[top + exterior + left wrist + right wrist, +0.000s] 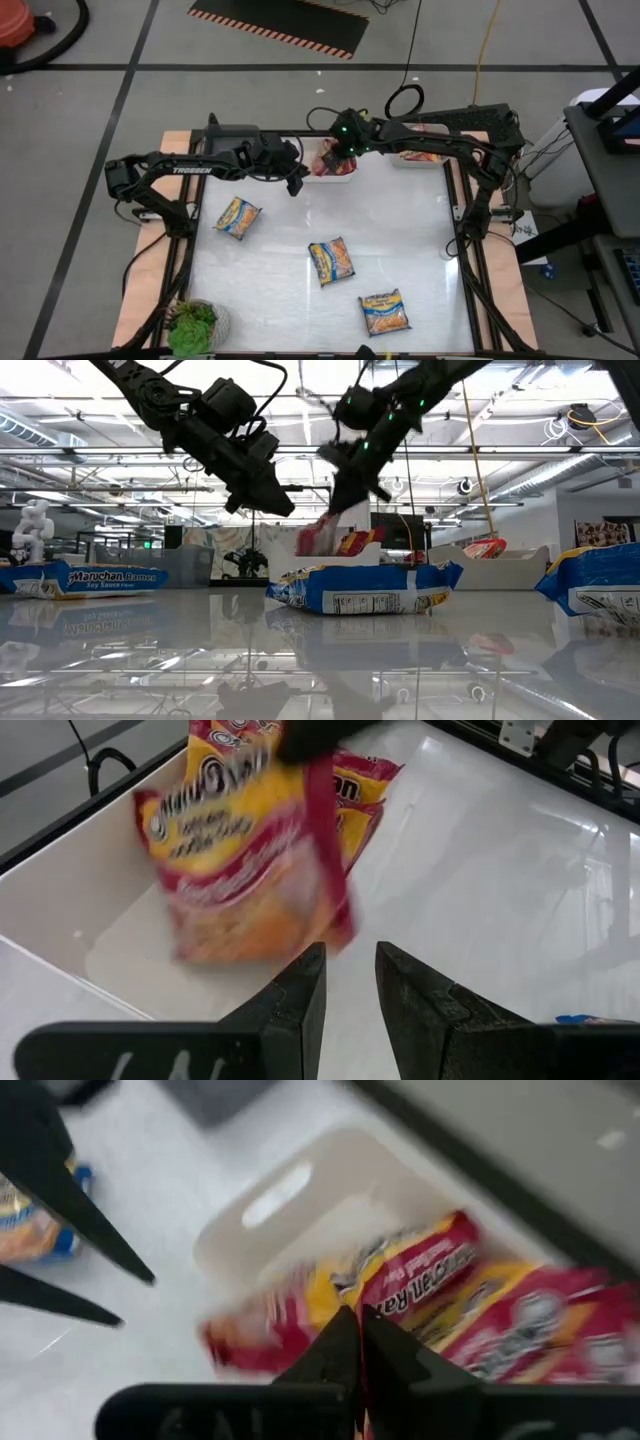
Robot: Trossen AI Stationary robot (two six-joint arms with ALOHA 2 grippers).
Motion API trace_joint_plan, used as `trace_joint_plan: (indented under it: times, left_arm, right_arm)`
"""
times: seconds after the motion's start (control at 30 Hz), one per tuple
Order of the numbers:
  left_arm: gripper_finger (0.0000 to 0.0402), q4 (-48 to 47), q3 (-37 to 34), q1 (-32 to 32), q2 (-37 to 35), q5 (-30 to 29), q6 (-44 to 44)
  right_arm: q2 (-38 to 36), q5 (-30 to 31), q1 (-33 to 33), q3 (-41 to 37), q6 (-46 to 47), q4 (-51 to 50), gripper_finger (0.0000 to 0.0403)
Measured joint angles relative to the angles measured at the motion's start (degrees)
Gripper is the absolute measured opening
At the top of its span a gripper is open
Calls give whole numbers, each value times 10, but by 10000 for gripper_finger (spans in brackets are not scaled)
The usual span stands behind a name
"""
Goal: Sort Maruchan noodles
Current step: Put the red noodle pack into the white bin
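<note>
Red Maruchan packet [250,860] pinched in right claw [360,1312]; left claw [350,975] released.

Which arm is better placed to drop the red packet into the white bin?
The right. Its end effector is shut on the red packet directly over the white bin. The left end effector hovers beside the bin, empty, fingers slightly apart.

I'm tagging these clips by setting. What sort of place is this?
Probably a robotics lab or industrial workspace: hazard-striped floor mat, taped concrete floor, exposed ceiling pipes and strip lights, and a white humanoid robot standing beyond the glossy white table.
</note>
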Motion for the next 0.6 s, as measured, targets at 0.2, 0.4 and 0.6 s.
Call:
trace_joint_plan:
  times: [0.2,0.4,0.6]
  left_arm:
    - [94,4,-1,3,-12,-1,-7]
    - [94,15,0,-1,-69,-2,-30]
    - [94,-15,0,-24,-118,-8,-24]
  right_arm:
    - [-65,153,34,0,-35,2,0]
    - [-78,270,53,0,-92,52,0]
    - [-51,302,50,0,-138,126,0]
